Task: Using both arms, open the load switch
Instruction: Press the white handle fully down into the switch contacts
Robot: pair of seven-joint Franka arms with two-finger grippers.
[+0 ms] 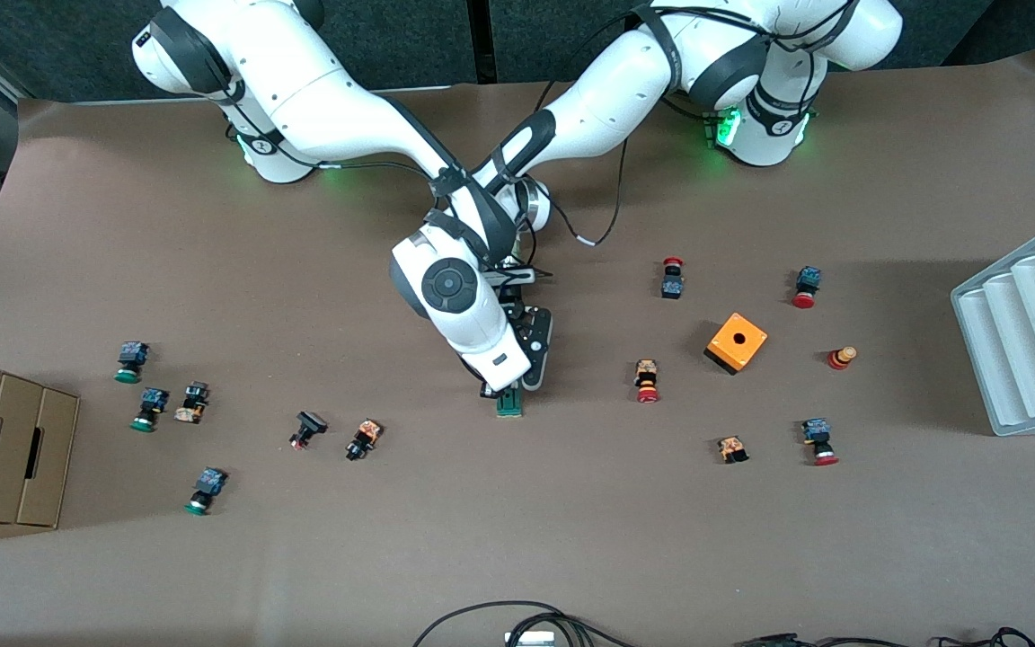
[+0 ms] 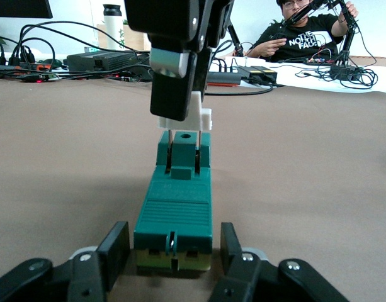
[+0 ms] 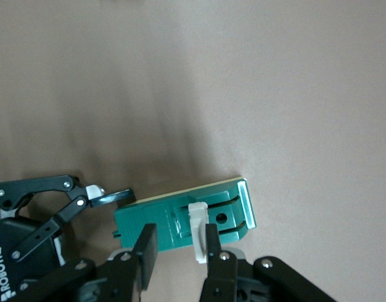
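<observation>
Dark-green load switch (image 1: pixel 509 404), centre of the front frame, one only, with both arms over it. Scattered around: twelve small push buttons, one orange cube (image 1: pixel 736 342).

Left wrist view: left gripper (image 2: pixel 175 251) clamps the block's sides at the bottom of the frame.

Right wrist view: right gripper (image 3: pixel 177 248), low in the frame, has its fingers apart around the white tab (image 3: pixel 198 229). Left grip made; tab apparently not yet levered open.

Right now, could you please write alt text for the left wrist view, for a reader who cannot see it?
The green load switch lies on the brown table, clamped at its near end by the left gripper. The right gripper comes down from above and holds its parted fingers around the switch's white tab.
</observation>
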